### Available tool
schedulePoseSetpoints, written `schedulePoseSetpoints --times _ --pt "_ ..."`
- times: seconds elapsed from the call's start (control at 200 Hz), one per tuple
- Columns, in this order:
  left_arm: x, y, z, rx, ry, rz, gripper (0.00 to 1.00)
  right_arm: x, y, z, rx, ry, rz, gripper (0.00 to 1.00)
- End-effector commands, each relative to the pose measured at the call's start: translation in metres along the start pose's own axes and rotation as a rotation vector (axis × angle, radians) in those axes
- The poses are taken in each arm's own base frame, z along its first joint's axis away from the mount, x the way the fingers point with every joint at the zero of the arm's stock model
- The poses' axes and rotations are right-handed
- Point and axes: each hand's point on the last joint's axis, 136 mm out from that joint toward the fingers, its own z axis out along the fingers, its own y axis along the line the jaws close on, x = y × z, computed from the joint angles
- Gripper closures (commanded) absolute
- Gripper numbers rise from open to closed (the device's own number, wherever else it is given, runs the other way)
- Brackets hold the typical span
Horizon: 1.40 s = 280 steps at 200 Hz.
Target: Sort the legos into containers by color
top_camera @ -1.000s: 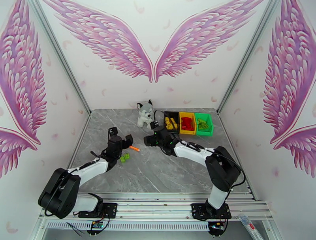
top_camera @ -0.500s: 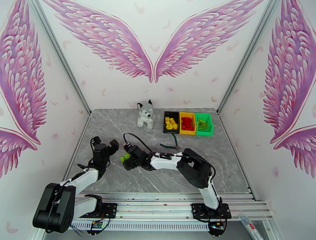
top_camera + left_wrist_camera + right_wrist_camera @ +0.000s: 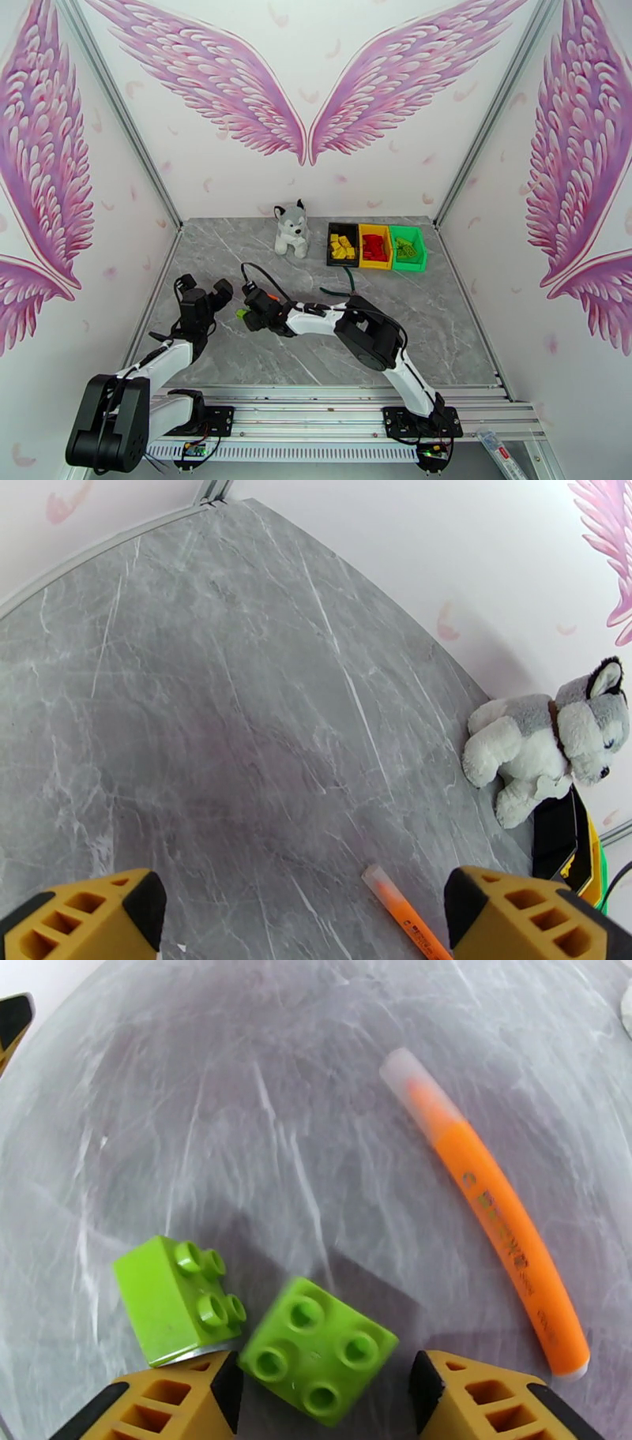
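The right tool stands apart around a glossy four-studded lime lego on the veined grey tabletop.

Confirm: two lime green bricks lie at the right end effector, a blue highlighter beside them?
The highlighter is orange, not blue; the right wrist view shows it. Two lime green bricks do lie at the right end effector.

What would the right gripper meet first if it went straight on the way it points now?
The right gripper would first meet the studs-up lime green brick between its open jaws. The tilted brick beside it might catch one jaw; depth is unclear.
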Motion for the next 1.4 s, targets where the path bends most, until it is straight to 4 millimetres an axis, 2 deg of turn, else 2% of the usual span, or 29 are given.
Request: schedulePoseSetpoints --times 0.0,0.15,0.32,0.515,0.63,0.72,0.885,1.055,1.215,1.395 --pt "0.004 0.003 0.002 0.013 0.013 -0.007 0.01 0.032 -0.011 0.022 0.081 0.086 0.004 0.41" --pt "0.005 0.001 0.006 0.020 0.021 -0.006 0.01 0.034 -0.011 0.027 0.086 0.095 0.013 0.47" --pt "0.010 -0.003 0.011 0.041 0.040 -0.011 0.01 0.029 -0.013 0.015 0.080 0.066 0.031 0.58" --pt "0.025 -0.019 0.017 0.075 0.075 0.016 0.01 0.014 -0.014 -0.017 0.047 -0.003 0.056 0.67" --pt "0.034 -0.037 0.019 0.116 0.096 0.042 0.01 0.003 -0.027 -0.042 0.042 -0.054 0.088 0.70" --pt "0.043 -0.060 0.018 0.165 0.113 0.081 0.01 -0.004 -0.047 -0.060 0.048 -0.086 0.129 0.71" --pt "0.061 -0.109 0.012 0.255 0.142 0.182 0.01 -0.006 -0.104 -0.087 0.106 -0.117 0.219 0.76" --pt "0.086 -0.158 0.009 0.382 0.210 0.254 0.01 0.005 -0.186 -0.113 0.219 -0.130 0.356 0.81" --pt "0.128 -0.212 0.005 0.510 0.290 0.351 0.01 0.015 -0.265 -0.143 0.334 -0.172 0.504 0.84" --pt "0.184 -0.277 -0.003 0.655 0.374 0.461 0.01 0.028 -0.354 -0.178 0.479 -0.236 0.707 0.86"
